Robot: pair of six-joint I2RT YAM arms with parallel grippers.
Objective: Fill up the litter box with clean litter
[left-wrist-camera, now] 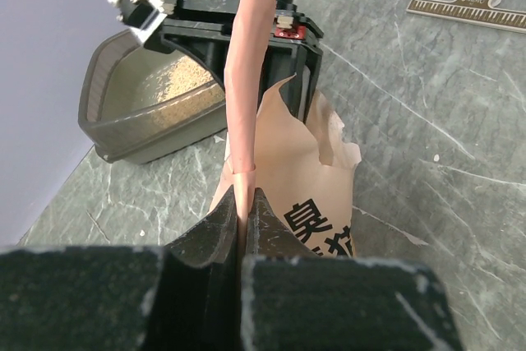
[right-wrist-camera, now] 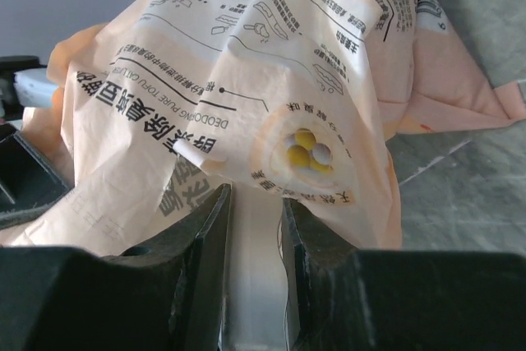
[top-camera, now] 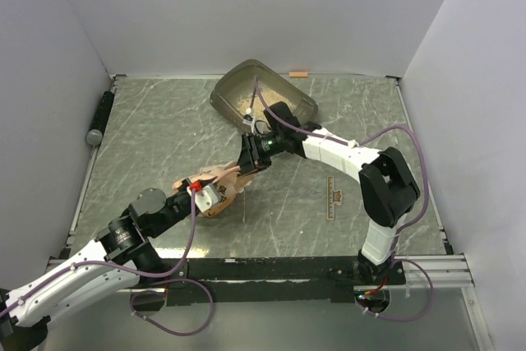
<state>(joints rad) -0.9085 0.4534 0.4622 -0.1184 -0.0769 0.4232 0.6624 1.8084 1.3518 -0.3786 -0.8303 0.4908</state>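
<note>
At far bench (top-camera: 148,145) end, litter box (top-camera: 234,76) sitting, clean litter (left-wrist-camera: 177,84) covering floor thinly: filling partly done, judging so. Mid-bench, I am clamping left pincer (left-wrist-camera: 245,203) tight on bag (top-camera: 215,191) strip; right pincer (right-wrist-camera: 255,195), part-closed, gripping bag. Pouring remaining.

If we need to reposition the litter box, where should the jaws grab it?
Probably the rim of the litter box along a long wall, from above, one jaw inside, one outside. It is too wide to span, and its sloping walls would slip from a side pinch.
</note>
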